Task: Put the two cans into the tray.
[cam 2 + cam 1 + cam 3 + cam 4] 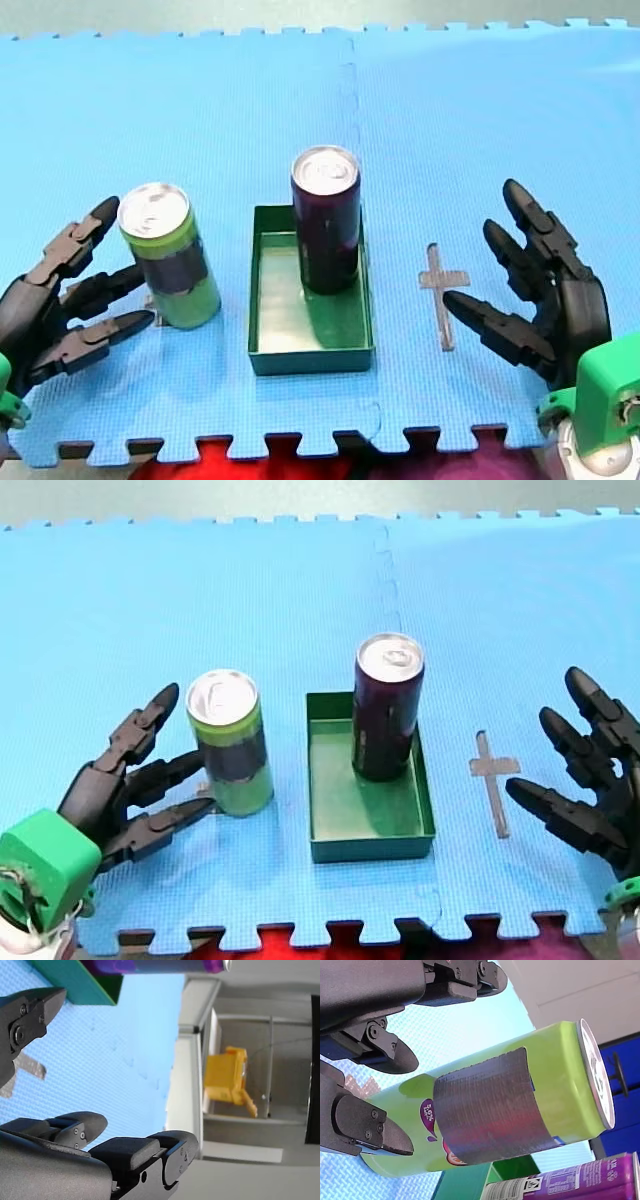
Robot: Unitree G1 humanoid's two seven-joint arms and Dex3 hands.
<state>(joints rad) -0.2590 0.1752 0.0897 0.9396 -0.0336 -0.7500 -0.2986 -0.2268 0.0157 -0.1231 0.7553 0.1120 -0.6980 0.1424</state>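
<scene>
A green can (pixel 232 745) with a dark tape band stands upright on the blue mat, left of the green tray (pixel 370 848). My left hand (pixel 175 755) sits just left of it, fingers reaching toward its side without closing. The second wrist view shows that can (pixel 495 1110) just beyond the fingertips. A purple can (pixel 387 710) stands upright in the far end of the tray. My right hand (pixel 545 735) is at the right, holding nothing.
A grey tape cross (pixel 493 780) lies on the mat between the tray and the right hand. The blue foam mat (pixel 300 600) stretches far behind, and its jigsaw edge (pixel 330 935) runs along the front. The first wrist view shows the tray corner (pixel 75 982) and the tape cross (pixel 25 1067).
</scene>
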